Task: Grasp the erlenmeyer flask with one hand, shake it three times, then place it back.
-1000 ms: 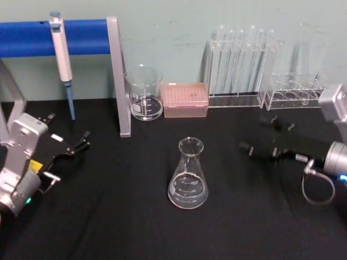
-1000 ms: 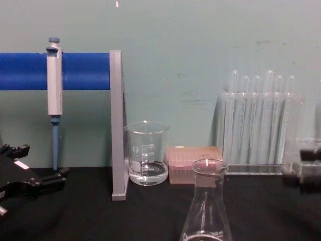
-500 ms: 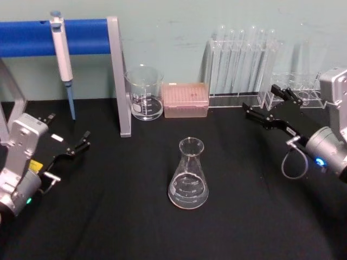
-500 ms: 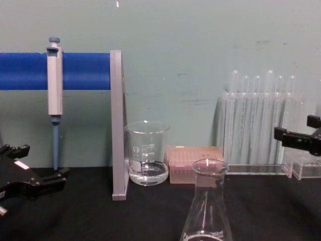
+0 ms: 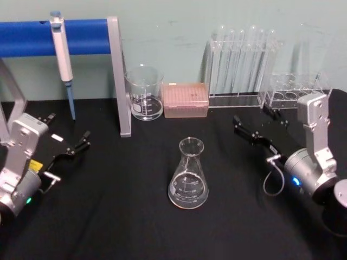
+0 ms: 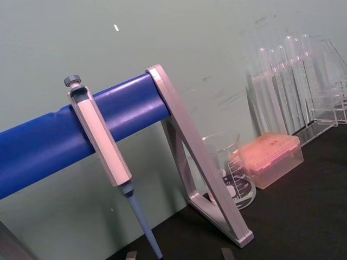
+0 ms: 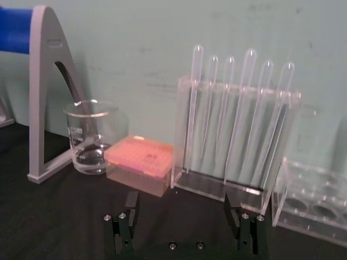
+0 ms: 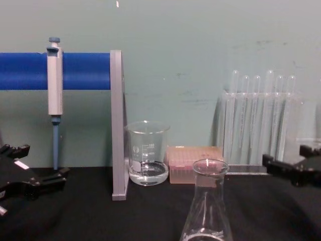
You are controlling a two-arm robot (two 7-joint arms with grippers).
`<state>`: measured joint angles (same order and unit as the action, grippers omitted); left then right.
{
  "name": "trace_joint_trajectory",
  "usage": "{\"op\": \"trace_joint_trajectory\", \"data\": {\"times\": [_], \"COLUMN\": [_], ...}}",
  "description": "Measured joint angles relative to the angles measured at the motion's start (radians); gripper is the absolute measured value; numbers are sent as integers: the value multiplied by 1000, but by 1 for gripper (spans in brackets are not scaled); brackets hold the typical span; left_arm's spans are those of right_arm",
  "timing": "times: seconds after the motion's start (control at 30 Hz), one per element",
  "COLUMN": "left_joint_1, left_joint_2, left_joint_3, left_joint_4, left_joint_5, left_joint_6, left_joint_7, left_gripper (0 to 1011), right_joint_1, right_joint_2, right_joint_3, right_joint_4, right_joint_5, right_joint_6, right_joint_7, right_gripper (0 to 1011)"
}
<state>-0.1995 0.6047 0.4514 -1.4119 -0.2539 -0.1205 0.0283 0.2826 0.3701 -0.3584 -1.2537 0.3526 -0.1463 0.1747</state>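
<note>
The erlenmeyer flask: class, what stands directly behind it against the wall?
Behind the erlenmeyer flask sits a pink pipette tip box, with a glass beaker beside it. In the chest view, the flask's rim covers part of the box's lower front.

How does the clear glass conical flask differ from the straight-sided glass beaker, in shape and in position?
The clear glass conical flask widens to a broad base and narrows to a slim neck; the straight-sided glass beaker is a cylinder with a wide open mouth. The flask stands alone at mid-table; the beaker stands farther back by the wall, between the grey stand leg and the pink tip box. Both are upright, transparent, and bear white graduation marks.
</note>
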Motion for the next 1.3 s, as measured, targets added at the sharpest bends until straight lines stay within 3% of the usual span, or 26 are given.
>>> {"op": "trace_joint_trajectory", "data": {"times": [0.63,1.3], "left_joint_1": [0,0], "left_joint_2": [0,0], "left_joint_3": [0,0], "left_joint_4": [0,0], "left_joint_5": [0,0], "left_joint_6": [0,0], "left_joint_7": [0,0], "left_gripper": [1001,1001], "right_joint_1": [-12,-12], "right_joint_2": [-49,-50], "right_joint_3": [31,35], "right_joint_4": [57,54], "right_joint_5": [-16,-21], "right_joint_6": [4,12], "right_joint_7": [28,32], "right_gripper": [1000,1000]}}
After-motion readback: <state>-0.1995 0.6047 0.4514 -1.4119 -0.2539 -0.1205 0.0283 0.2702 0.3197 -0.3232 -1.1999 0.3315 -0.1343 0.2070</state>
